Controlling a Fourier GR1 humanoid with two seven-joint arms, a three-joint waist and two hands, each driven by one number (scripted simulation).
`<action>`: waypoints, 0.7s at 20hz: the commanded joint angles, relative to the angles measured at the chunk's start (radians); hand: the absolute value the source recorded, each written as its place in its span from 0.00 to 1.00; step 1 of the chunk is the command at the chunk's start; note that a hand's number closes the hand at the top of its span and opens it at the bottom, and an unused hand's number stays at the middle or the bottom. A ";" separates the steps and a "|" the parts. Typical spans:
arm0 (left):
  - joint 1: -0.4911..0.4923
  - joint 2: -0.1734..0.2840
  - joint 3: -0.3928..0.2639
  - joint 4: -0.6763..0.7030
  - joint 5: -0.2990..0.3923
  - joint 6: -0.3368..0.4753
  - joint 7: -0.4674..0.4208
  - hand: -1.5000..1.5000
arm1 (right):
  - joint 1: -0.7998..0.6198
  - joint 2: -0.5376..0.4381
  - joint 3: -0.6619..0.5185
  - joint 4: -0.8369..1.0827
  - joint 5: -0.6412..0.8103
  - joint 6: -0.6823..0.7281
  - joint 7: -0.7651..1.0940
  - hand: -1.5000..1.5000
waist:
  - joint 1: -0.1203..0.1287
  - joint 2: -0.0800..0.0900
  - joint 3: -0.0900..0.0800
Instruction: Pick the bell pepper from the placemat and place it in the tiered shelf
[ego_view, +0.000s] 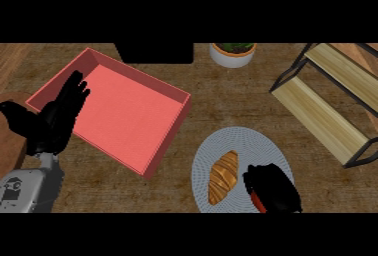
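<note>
Head view: on the brown wood-grain table lies a round pale-grey woven placemat, near the lower middle. On it rests a golden-brown croissant, lying lengthwise. Just right of the croissant, the black right hand is on the placemat with its fingers curled round the red bell pepper; only a thin red strip of the pepper shows at the hand's lower left edge, the rest is hidden.

To the upper right stands the tiered shelf, a black metal frame with light wooden boards, well apart from the hand. At the left lies a shallow salmon-red rectangular tray. The black left hand rests open over the tray's left rim, fingers straight and pointing up. A white pot with a green plant sits at the top edge, beside a black block.
</note>
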 joint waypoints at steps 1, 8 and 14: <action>-0.027 0.001 0.011 0.008 0.009 0.002 0.021 0.50 | 0.172 0.102 0.197 -0.139 0.046 -0.036 0.044 1.00 | -0.017 0.004 0.014; 0.016 -0.014 -0.002 -0.013 -0.009 0.005 0.003 0.50 | 0.327 0.171 0.299 -0.367 0.029 -0.114 0.119 1.00 | -0.009 0.007 0.015; -0.003 0.007 0.027 0.010 0.014 -0.013 0.011 0.50 | 0.398 0.173 0.287 -0.720 -0.051 -0.206 0.104 1.00 | -0.019 0.004 0.015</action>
